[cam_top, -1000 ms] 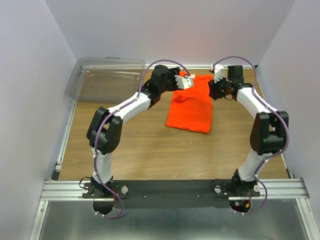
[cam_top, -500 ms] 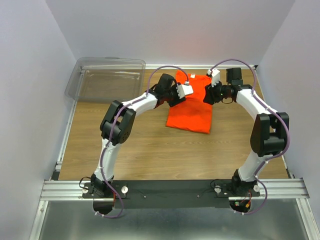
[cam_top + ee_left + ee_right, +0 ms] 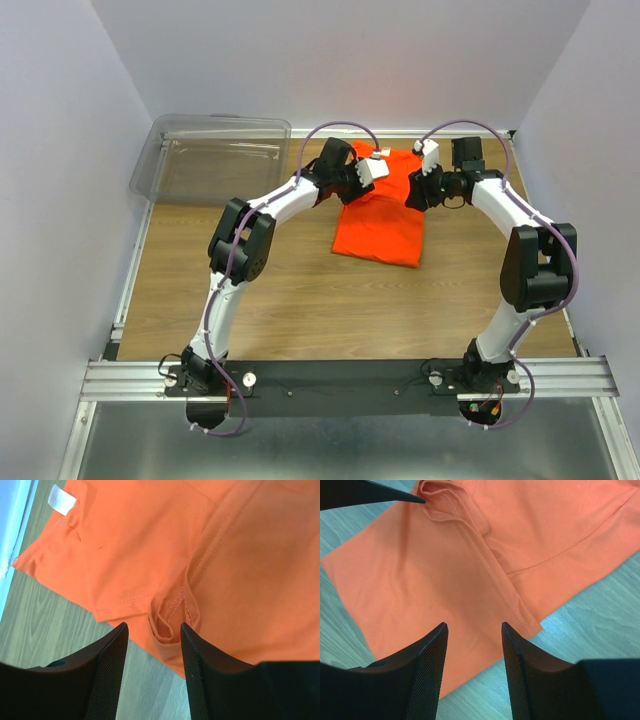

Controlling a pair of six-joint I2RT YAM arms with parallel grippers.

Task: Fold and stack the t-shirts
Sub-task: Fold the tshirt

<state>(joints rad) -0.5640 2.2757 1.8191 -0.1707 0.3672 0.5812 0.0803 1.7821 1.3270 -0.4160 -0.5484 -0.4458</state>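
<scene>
Clear plastic bin (image 3: 215, 160) at far-left corner of wooden table (image 3: 300, 290), pale walls (image 3: 340, 60) around, metal rail (image 3: 130, 378) along near edge

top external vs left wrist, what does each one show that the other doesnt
Only the top external view shows both arms whole, the right gripper and the clear plastic bin at the far left of the table. Only the left wrist view shows a small bunched fold of seam lying between that gripper's parted jaws. Both show the orange t-shirt on the wood table with the left gripper over it.
</scene>
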